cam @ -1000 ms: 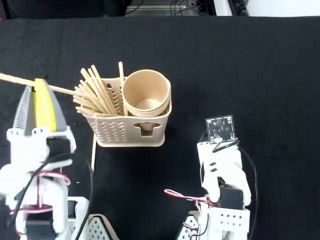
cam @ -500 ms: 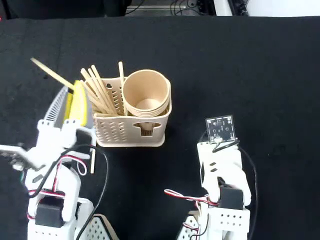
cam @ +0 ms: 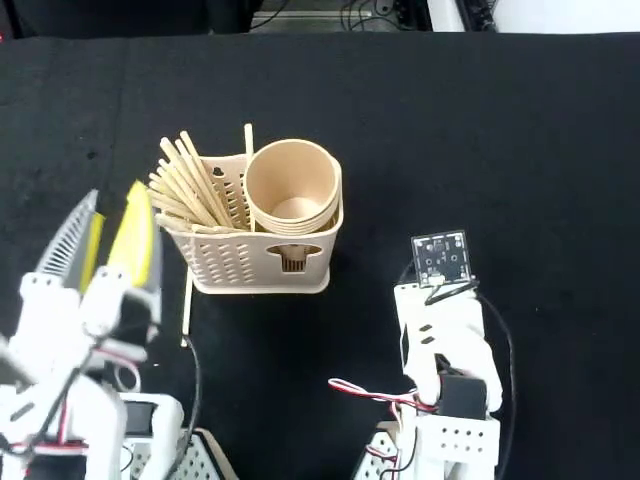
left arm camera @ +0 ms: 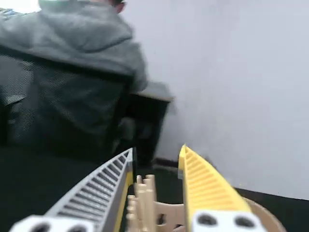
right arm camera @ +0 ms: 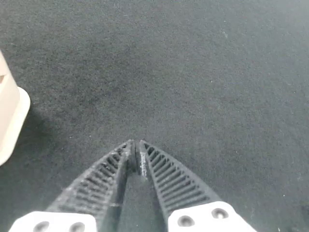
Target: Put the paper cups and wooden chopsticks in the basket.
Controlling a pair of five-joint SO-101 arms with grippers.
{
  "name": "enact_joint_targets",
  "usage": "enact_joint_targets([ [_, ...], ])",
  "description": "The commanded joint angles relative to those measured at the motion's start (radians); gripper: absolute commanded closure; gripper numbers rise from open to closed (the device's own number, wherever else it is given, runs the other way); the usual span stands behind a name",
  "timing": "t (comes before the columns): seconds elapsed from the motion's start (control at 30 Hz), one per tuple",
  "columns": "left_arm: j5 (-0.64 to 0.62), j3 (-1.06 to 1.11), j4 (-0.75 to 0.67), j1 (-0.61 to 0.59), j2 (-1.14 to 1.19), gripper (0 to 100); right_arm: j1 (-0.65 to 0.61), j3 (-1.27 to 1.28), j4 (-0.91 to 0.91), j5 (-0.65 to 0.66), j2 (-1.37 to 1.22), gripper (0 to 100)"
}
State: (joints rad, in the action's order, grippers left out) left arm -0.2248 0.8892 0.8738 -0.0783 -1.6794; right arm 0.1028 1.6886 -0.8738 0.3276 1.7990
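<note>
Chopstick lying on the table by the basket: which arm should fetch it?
Likely left. The left pincer, open, hangs close beside the chopstick; the right pincer is shut, on the other side of the basket.

In the right wrist view the basket (right arm camera: 9,116) is cut off at the edge; the left wrist view's edge crops the blurred chopsticks (left arm camera: 144,199).
</note>
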Motion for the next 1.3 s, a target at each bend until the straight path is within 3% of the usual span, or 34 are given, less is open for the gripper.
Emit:
enact_joint_targets([
  [0.0, 0.012, -0.148, 0.054, -0.151, 0.296, 84, 0.017, -0.008, -0.014, 0.044, 0.004, 97.2],
  [0.27, 0.014, -0.536, 0.391, -0.202, 0.798, 84, 0.015, -0.094, -0.112, 0.028, 0.001, 97.2],
  [0.47, 0.014, -0.68, 0.516, -0.274, 0.97, 84, 0.015, -0.28, -0.242, -0.064, -0.005, 97.2],
  [0.63, 0.011, -0.697, 0.519, -0.317, 1.033, 84, 0.015, -0.456, -0.305, -0.127, -0.008, 95.5],
  [0.8, -0.049, -0.641, 0.413, -0.351, 1.166, 84, 0.014, -0.654, -0.311, -0.127, -0.101, 90.7],
  [0.97, -0.051, -0.599, 0.365, -0.414, 1.304, 84, 0.009, -0.974, -0.333, -0.13, -0.453, 90.7],
  [1.13, -0.028, -0.59, 0.371, -0.493, 1.361, 84, -0.089, -1.438, -0.532, -0.149, -0.858, 90.4],
  [1.27, 0.009, -0.529, 0.348, -0.495, 1.409, 84, -0.21, -1.831, -0.721, -0.348, -1.138, 88.4],
])
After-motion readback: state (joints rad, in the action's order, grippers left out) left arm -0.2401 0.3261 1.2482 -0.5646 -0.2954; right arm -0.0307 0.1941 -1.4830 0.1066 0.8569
